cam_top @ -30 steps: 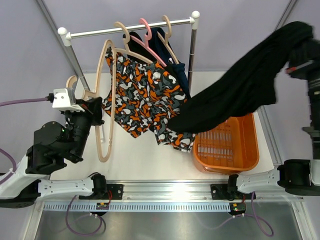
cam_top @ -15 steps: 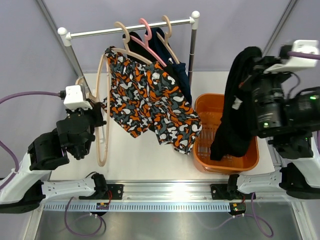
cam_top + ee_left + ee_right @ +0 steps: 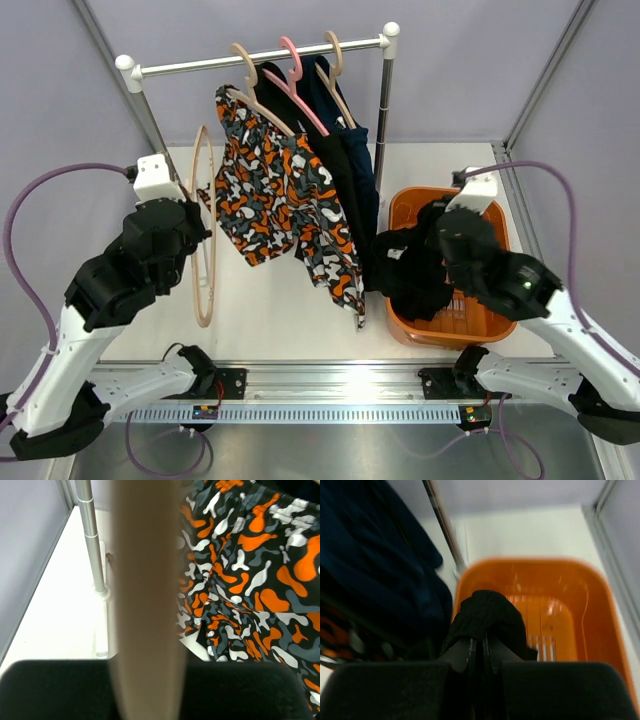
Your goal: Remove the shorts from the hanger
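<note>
The patterned shorts point(image 3: 290, 205), blotched orange, black, grey and white, hang limp from a beige hanger point(image 3: 252, 80) on the rail point(image 3: 190, 64). The dark shorts point(image 3: 350, 165), navy and black, hang touching behind them. A black pair point(image 3: 408, 268) droops bunched over the left rim of the orange basket point(image 3: 440, 335), and an empty hanger point(image 3: 203, 318) stands upright near the rail's left post.

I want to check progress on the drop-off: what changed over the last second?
The right gripper swung the black shorts down from high on the right to the orange basket, still gripping them. The patterned shorts swung back under the rail. The left gripper keeps the empty hanger; rail and basket unmoved.
</note>
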Available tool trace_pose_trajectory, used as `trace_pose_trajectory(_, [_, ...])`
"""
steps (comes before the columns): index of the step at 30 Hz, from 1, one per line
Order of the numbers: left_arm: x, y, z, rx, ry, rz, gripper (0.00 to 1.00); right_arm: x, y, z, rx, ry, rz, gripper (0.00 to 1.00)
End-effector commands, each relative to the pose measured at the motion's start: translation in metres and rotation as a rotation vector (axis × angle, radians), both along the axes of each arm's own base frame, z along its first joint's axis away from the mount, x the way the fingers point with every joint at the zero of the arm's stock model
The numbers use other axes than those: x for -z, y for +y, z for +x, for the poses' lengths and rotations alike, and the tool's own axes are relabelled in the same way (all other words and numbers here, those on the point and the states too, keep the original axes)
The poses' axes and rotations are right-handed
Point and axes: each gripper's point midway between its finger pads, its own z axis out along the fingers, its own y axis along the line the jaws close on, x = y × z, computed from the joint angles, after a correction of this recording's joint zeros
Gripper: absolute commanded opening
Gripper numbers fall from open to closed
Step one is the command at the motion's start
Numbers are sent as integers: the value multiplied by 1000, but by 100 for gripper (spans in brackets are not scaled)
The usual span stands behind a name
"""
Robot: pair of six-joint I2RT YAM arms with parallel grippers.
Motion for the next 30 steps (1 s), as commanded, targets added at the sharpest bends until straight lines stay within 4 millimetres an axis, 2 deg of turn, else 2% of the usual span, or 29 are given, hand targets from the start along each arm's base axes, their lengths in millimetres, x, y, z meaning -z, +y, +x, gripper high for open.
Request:
trace_pose_trajectory(1, [-14, -17, 14, 87, 5, -41, 0, 77, 12, -12, 4, 183, 130, 10])
trace_pose_trajectory(3, [-17, -10, 24, 68, 10, -38, 0, 96, 9, -15, 16, 219, 131, 11])
trace_pose_trajectory(4, [-21, -16, 31, 92, 14, -50, 0, 102, 6, -16, 24, 232, 126, 11])
trace_pose_trajectory(6, [-24, -10, 41, 70, 17, -64, 0, 112, -4, -18, 51, 255, 115, 10])
trace_pose_trajectory(7, [-27, -14, 48, 83, 15, -75, 0, 114, -7, -17, 57, 257, 118, 10])
trace_pose_trajectory(9, [-31, -8, 57, 59, 11, -79, 0, 119, -12, -17, 61, 267, 115, 13])
trace_pose_trajectory(12, [-39, -5, 71, 46, 3, -90, 0, 125, -7, -15, 34, 292, 121, 17])
trace_pose_trajectory(14, [-40, -6, 81, 56, 6, -93, 0, 129, 3, -15, -4, 314, 128, 25])
trace_pose_trajectory(15, [-47, 1, 85, 41, -9, -101, 0, 126, 6, -14, -14, 313, 139, 30])
trace_pose_trajectory(16, [-49, -2, 88, 68, -7, -109, 0, 123, 8, -13, -22, 309, 148, 47])
trace_pose_trajectory(18, [-52, 4, 97, 72, -9, -115, 0, 114, 11, -13, -45, 291, 157, 60])
trace_pose_trajectory(20, [-57, 0, 103, 125, -24, -126, 0, 98, 11, -13, -65, 258, 161, 72])
trace_pose_trajectory(21, [-57, 6, 108, 115, -28, -126, 0, 85, 11, -12, -75, 233, 172, 75])
trace_pose_trajectory(24, [-56, 11, 122, 122, -26, -141, 0, 63, 9, -13, -92, 187, 181, 79])
trace_pose_trajectory(30, [-63, 10, 144, 159, -35, -147, 0, 29, 6, -14, -120, 110, 193, 81])
